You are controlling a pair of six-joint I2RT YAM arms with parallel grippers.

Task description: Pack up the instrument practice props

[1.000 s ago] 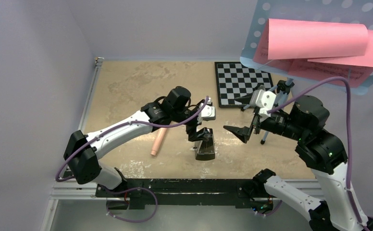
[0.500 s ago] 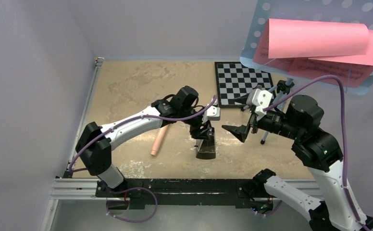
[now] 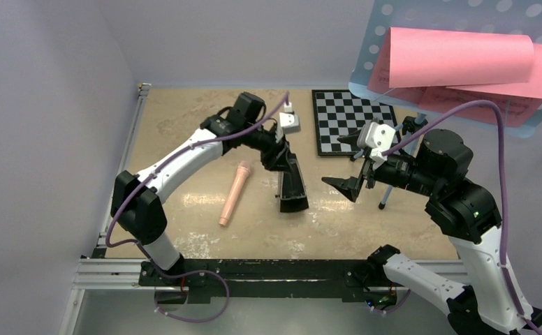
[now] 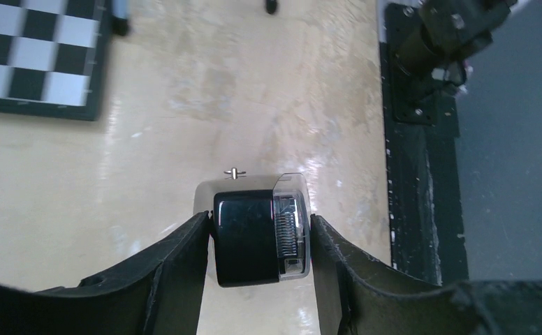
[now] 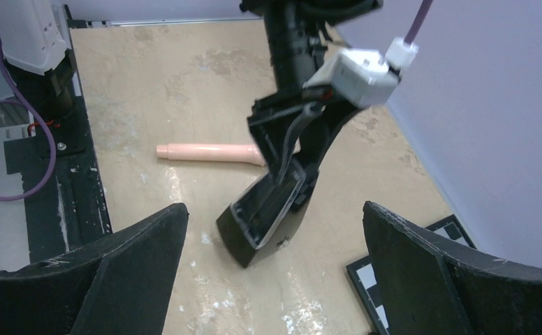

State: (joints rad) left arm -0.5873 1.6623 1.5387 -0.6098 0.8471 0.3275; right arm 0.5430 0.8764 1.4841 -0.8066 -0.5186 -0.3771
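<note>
Overhead and wrist views, ordered from the near edge. The microphone [image 3: 233, 194] is lying flat on the table [image 3: 184, 125], left of centre, with its wider end pointing away from the arm bases. Just to its right, the left gripper [image 4: 258, 230] is pinching the narrow upper part of the metronome [image 3: 293, 188], one finger pressing on each side. The metronome is leaning at a tilt, base lowest. Whether the base is touching the table cannot be told. Its clear front cover is showing a graduated scale whose marks are too small to read, and no brand name is legible.

To the right, the right gripper [image 3: 341, 164] is hovering with its jaws spread wide, facing the metronome and gripping nothing. Farther back, the chessboard [image 3: 352, 122] is lying flat. At the far right, the music stand [image 3: 429, 14] is standing on its tripod and carrying the sheet-music pages [image 3: 457, 56]. The uppermost page is curling over, while the lower one is bearing printed lines too small to read.
</note>
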